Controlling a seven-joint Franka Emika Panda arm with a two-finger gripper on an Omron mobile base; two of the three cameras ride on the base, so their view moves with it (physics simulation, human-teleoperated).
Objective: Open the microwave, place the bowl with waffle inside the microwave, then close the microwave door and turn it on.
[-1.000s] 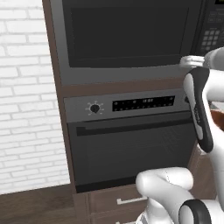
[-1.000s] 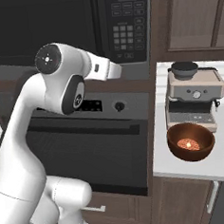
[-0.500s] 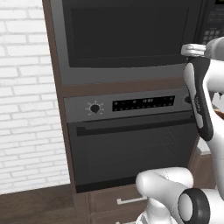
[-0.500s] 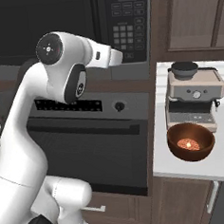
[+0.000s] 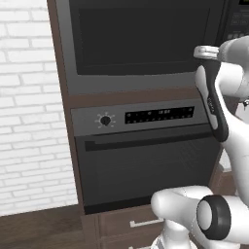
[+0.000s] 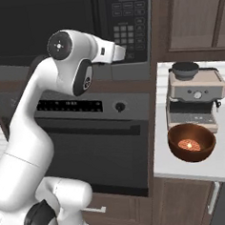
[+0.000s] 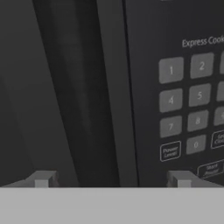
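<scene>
The microwave point(image 5: 141, 44) is built in above the oven, and its dark glass microwave door point(image 6: 36, 25) is shut. In the hand view my gripper point(image 7: 111, 180) is open and empty, close in front of the door's right edge. The dark vertical bar handle point(image 7: 85, 87) rises between the fingertips point(image 7: 41, 179), and the keypad point(image 7: 192, 100) lies to the right. A reddish-brown bowl point(image 6: 191, 141) holding a waffle point(image 6: 188, 144) sits on the white counter point(image 6: 224, 165) to the right of the oven, well away from the gripper.
The grey oven point(image 5: 146, 165), with a knob point(image 5: 104, 120) and display strip, sits under the microwave. A coffee machine point(image 6: 195, 96) stands right behind the bowl. A white brick wall point(image 5: 29, 121) is at the left, and drawers point(image 5: 131, 223) lie below the oven.
My arm has lifted the hand up toward the microwave's keypad side. The gripper has stayed open, and the bowl has not moved.
</scene>
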